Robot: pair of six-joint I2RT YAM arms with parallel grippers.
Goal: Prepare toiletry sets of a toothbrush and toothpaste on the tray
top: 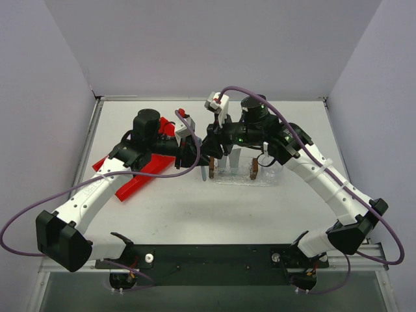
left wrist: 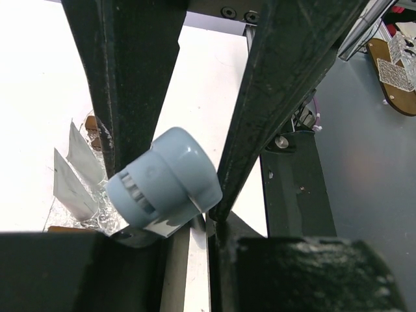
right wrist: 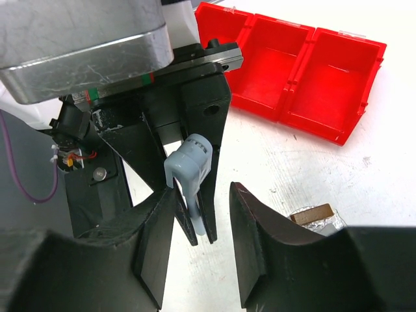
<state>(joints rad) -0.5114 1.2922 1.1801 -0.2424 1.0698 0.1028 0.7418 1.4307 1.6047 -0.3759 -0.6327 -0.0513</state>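
Note:
My left gripper (top: 197,155) is shut on the pale blue toothbrush (left wrist: 162,179), gripping it close to its capped head (right wrist: 190,162). The handle hangs down towards the table (top: 203,171). My right gripper (right wrist: 205,224) is open, one jaw on each side of the toothbrush's capped head, with a gap still showing on the right side. In the top view it meets the left gripper above the table's middle (top: 218,146). Two silvery toothpaste tubes (top: 229,161) stand upright in the clear rack (top: 250,177), also seen behind the left fingers (left wrist: 75,172).
A red compartmented bin (right wrist: 305,71) lies on the table's left part (top: 140,174), under the left arm. The rack's brown end (right wrist: 312,214) and crinkled foil sit just right of my right jaws. White walls close in the table on three sides.

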